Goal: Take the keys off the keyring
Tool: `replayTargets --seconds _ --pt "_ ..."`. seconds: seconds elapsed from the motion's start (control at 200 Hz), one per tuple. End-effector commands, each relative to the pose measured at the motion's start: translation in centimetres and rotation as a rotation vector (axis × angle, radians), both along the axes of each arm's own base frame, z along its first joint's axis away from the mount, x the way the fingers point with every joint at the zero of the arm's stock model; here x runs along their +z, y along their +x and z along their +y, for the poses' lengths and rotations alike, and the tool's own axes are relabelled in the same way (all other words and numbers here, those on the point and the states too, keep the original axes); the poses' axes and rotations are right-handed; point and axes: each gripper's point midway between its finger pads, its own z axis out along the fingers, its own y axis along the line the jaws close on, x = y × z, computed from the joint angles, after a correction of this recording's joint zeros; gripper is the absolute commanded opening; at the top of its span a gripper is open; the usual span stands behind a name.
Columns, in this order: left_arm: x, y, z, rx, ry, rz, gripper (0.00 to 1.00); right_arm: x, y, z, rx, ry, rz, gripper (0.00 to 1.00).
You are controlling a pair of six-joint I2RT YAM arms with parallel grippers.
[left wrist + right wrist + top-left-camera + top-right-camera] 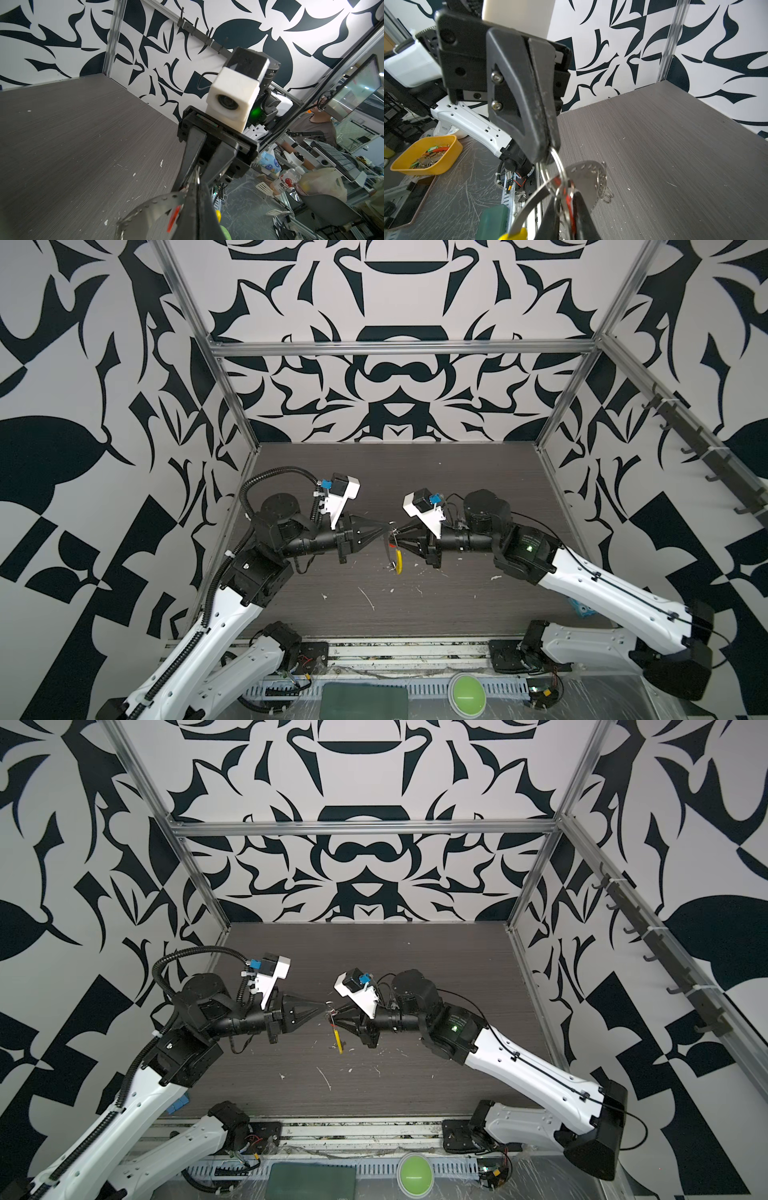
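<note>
Hanging in the air between the two arms, above the middle of the dark, fine-grained table (478, 597), the keyring (533, 197) is a thin, flat grey metal band. It has small notches punched along its edge and a smooth, curved yellow sleeve (399, 563) at its low end. The left gripper (550, 158) has its matte black, wedge-shaped fingers pressed together on the round silver wire at the top of the keyring. The right gripper (566, 193) meets it tip to tip in both top views. Its black fingers stand close together, with the wire and the glossy red plastic head of a key (568, 207) between them, but I cannot tell whether they pinch anything. Small white flecks (368, 599) dot the table
</note>
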Motion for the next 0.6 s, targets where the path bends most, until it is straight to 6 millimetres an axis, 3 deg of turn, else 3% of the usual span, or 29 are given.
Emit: replayTargets --seconds 0.0,0.11,0.595 --pt "0.7 0.2 0.2 0.031 -0.027 -0.027 0.0 2.9 -0.4 -0.3 0.003 0.056 -0.057 0.11" --pt "0.8 0.6 0.3 0.05 -0.034 -0.024 0.0 3.1 -0.5 -0.2 0.009 0.053 -0.065 0.0" --pt "0.3 2.2 0.7 0.164 -0.08 -0.005 0.0 4.1 -1.6 2.8 0.042 0.067 -0.179 0.0"
